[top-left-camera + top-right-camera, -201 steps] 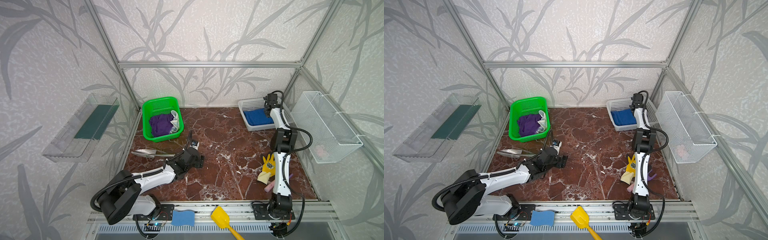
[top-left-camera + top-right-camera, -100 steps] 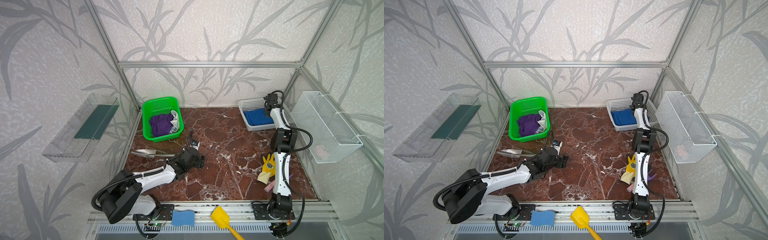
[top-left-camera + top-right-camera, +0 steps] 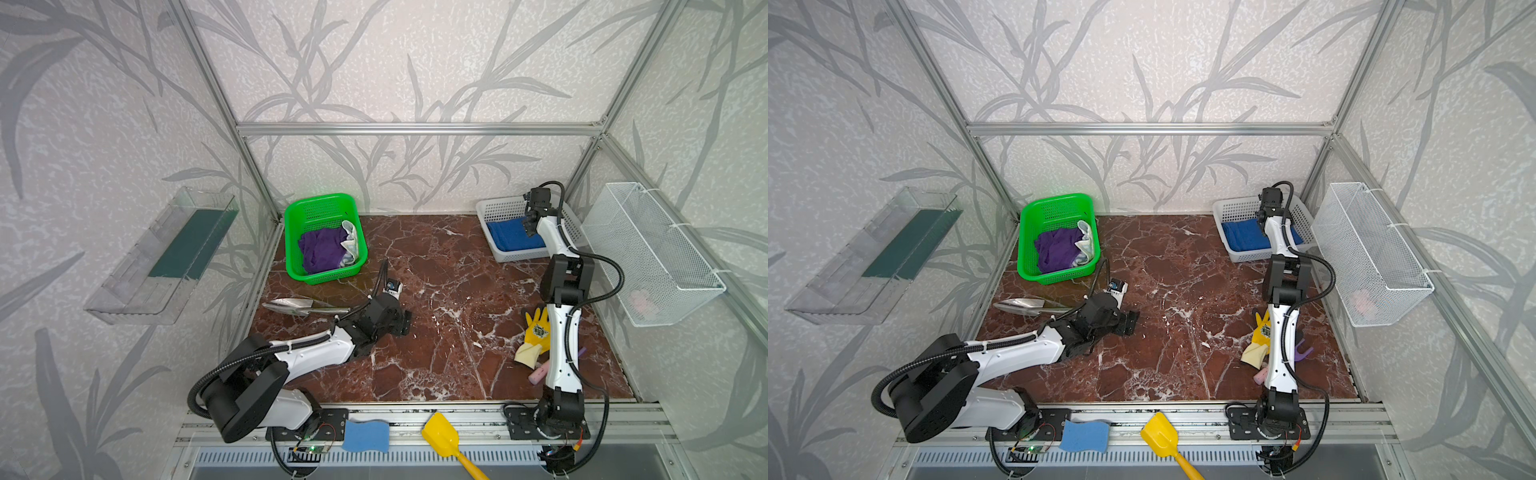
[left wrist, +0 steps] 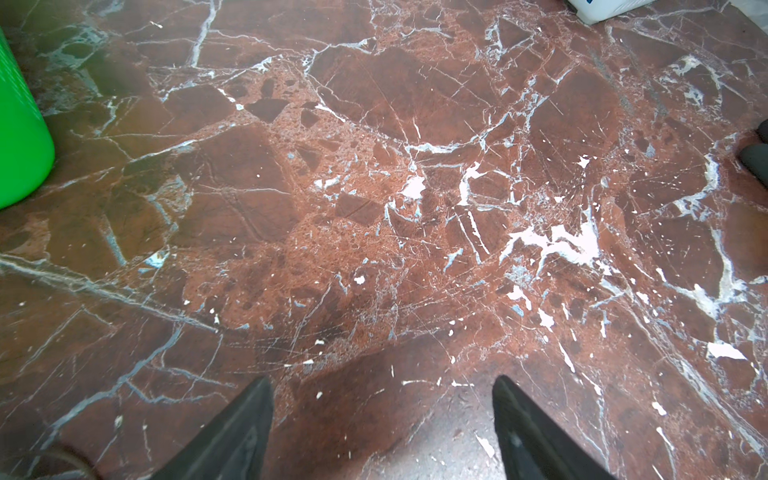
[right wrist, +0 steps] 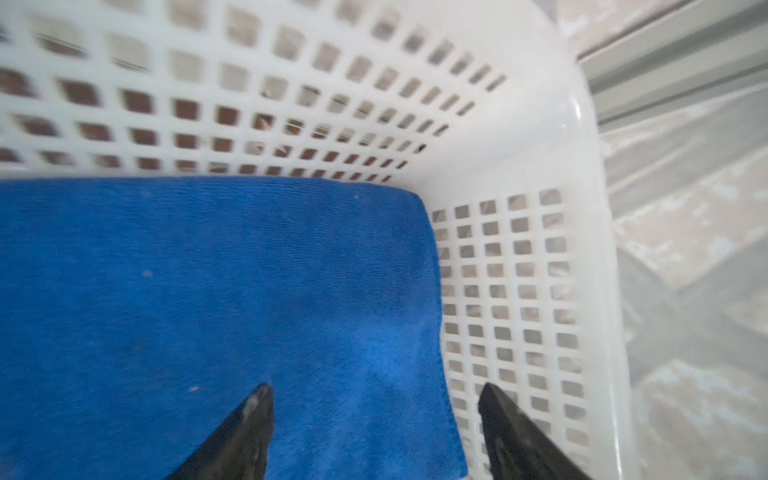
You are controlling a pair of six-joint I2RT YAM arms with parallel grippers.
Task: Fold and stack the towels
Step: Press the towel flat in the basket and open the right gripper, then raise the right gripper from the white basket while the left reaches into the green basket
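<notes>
A folded blue towel (image 3: 511, 237) (image 5: 208, 311) lies flat in the white basket (image 3: 494, 208) (image 5: 519, 145) at the back right. My right gripper (image 5: 374, 390) (image 3: 530, 224) hangs just above the towel's edge by the basket wall, open and holding nothing. The purple towel (image 3: 322, 249) lies crumpled in the green basket (image 3: 316, 203) at the back left. The cream-white towel (image 3: 350, 243) is bunched beside it. My left gripper (image 4: 382, 382) (image 3: 405, 324) is open low over bare marble at centre left.
A yellow glove (image 3: 536, 332) and a small pink piece (image 3: 538, 372) lie by the right arm. A metal scoop (image 3: 299, 306) lies at the left. A blue sponge (image 3: 365, 434) and a yellow shovel (image 3: 440, 436) rest on the front rail. A wire basket (image 3: 648, 249) hangs on the right wall.
My right gripper has opened above the blue towel in the white basket. The left arm has hardly moved.
</notes>
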